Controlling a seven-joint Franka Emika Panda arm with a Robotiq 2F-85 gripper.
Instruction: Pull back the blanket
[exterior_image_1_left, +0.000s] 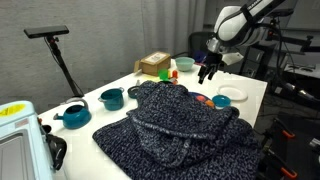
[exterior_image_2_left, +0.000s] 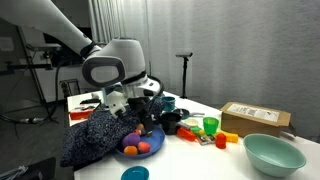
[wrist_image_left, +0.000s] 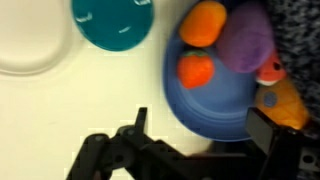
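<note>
White arm (exterior_image_2_left: 110, 65), rounded glossy shells, dark bands at joints, 1 black cable along it. Matte black gripper (exterior_image_1_left: 207, 76); wrist view showed 2 boxy black fingers (wrist_image_left: 268, 135).

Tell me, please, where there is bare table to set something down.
Bare table lies between the blue plate and the teal bowl; in the wrist view, another strip runs between the white plate and the blue plate. It is crowded around the green cup and where the blanket covers the table.

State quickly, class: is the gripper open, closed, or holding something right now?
Gripper: open, holding nothing; jaws wide apart over the blue plate.
</note>
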